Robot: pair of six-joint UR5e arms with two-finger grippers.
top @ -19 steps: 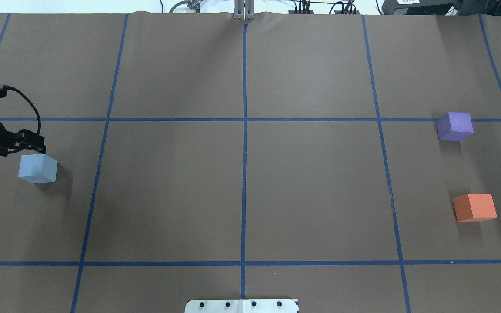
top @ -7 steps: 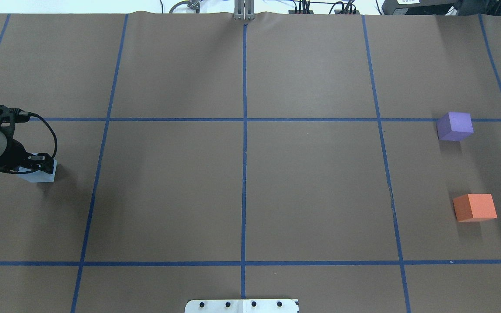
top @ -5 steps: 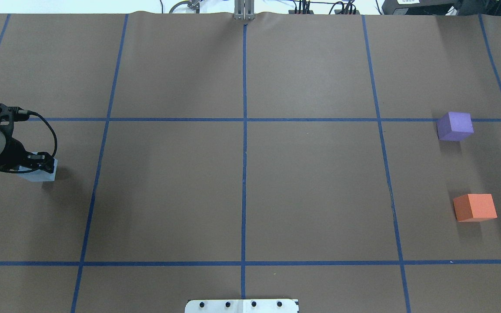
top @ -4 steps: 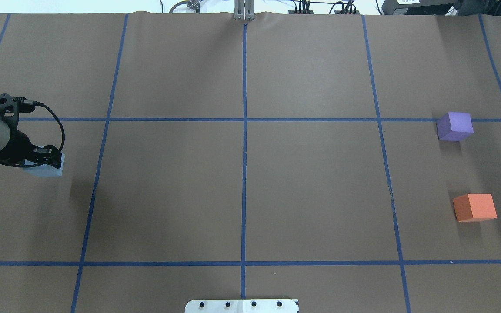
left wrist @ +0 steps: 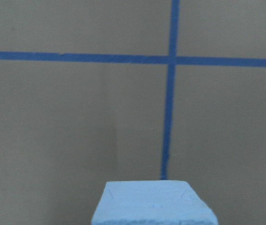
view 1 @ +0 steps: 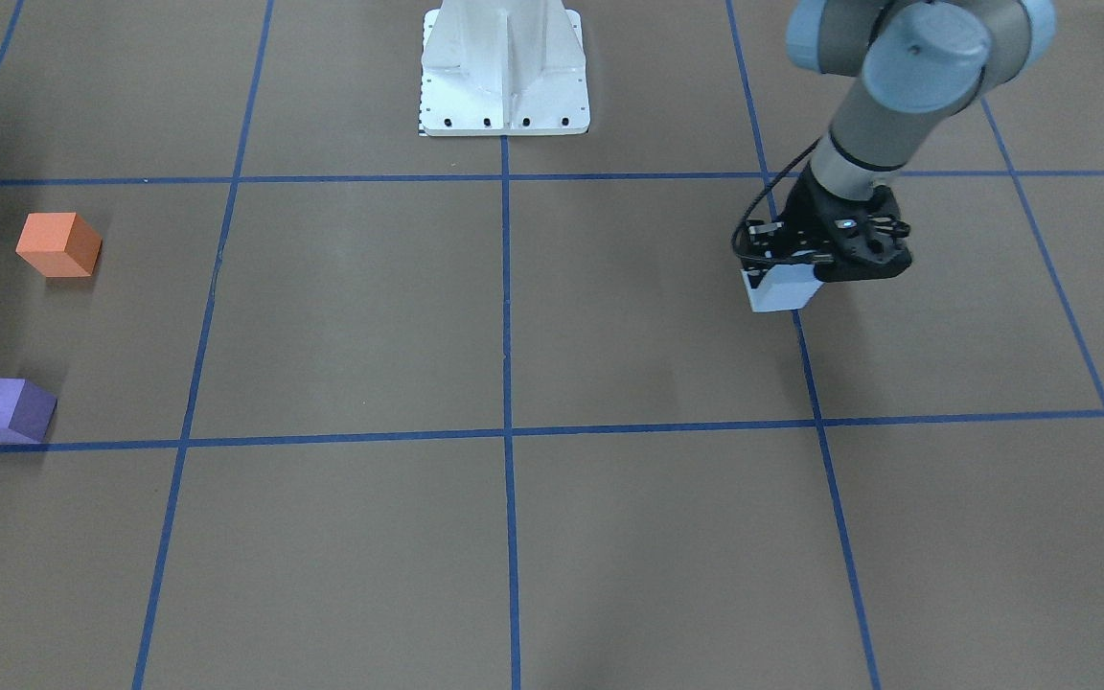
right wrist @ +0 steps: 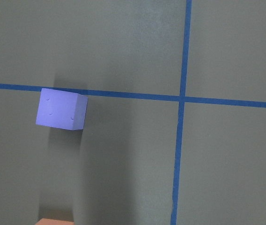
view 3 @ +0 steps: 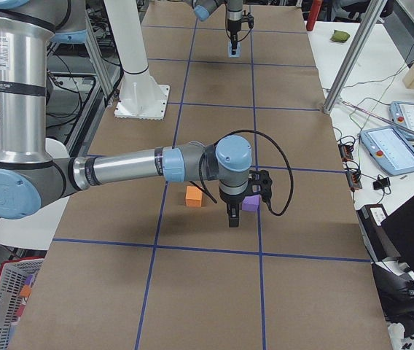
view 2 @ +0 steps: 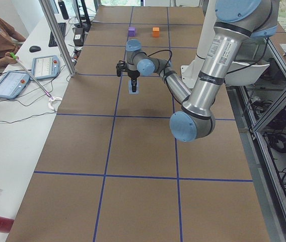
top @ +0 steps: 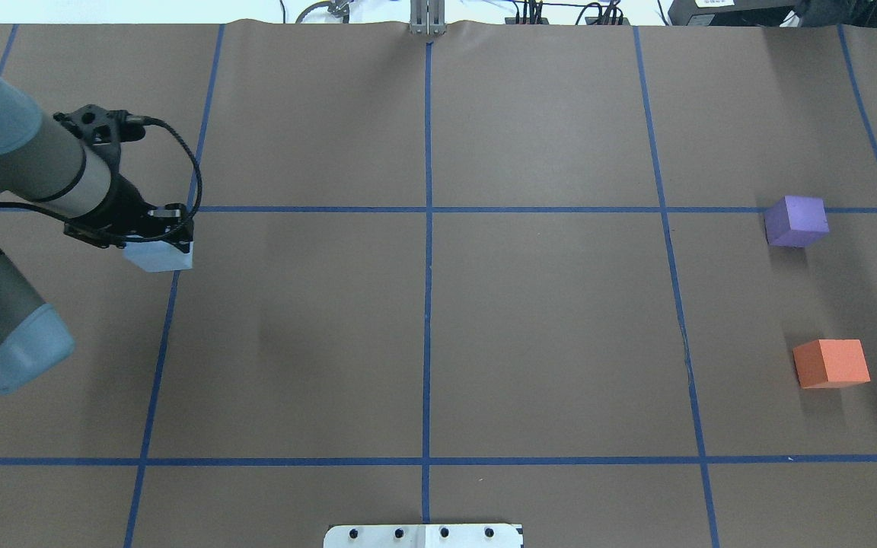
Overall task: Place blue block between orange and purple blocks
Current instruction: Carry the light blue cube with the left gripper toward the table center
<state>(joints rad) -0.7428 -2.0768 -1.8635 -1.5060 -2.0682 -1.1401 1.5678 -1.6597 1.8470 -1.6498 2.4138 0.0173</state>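
- Pale blue foam block (top: 158, 257): you see a plain matte cube with crisp edges. The face in the left wrist view has a faint dimple.
- Left gripper (top: 155, 240): the black fingers are clamped on the block's upper part, and the lower part hangs out beneath them.
- The block looks lifted off the brown paper table cover (top: 545, 327); the left wrist view shows the paper well below it.
- Landmark is the white robot base plate (view 1: 504, 105). The block hangs to the base plate's left (robot's own side) and farther out over the table than the plate, just over a blue tape line (top: 168, 320).
- Purple foam cube (top: 796, 221) and orange foam cube (top: 832, 363): both sit flat, well out to the base plate's right. Orange is the nearer to the plate's edge of the table, purple farther out.
- The two cubes are apart, with bare paper between them.
- From the block across in front of the base plate to that gap, you have only paper and tape lines.
- Right gripper (view 3: 234, 211): it shows only in the exterior right view, hanging near the two cubes. You cannot tell from that view whether its jaws are apart or together.
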